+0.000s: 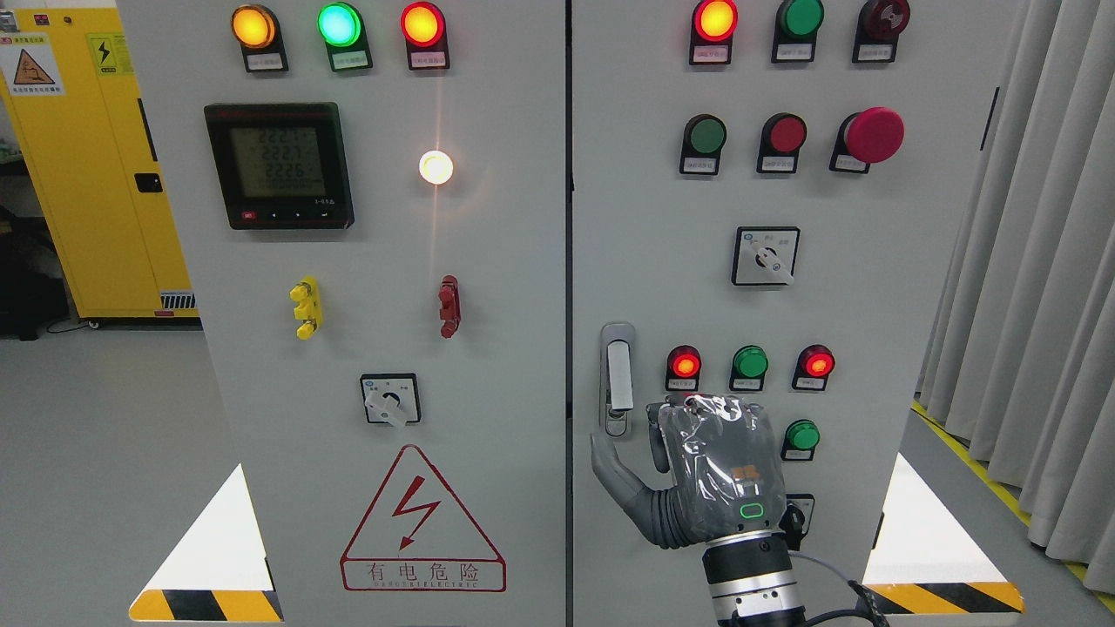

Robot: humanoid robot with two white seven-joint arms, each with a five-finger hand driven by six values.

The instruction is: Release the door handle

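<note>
Right robot hand (697,475) upright, seemingly off door handle (618,377)

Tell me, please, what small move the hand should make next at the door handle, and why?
Probably move the right hand up a little, to bring the thumb to the bottom of the door handle. Its fingers look curled closed, with the thumb spread just below the door handle and nothing gripped, so the release seems still to be done.
</note>
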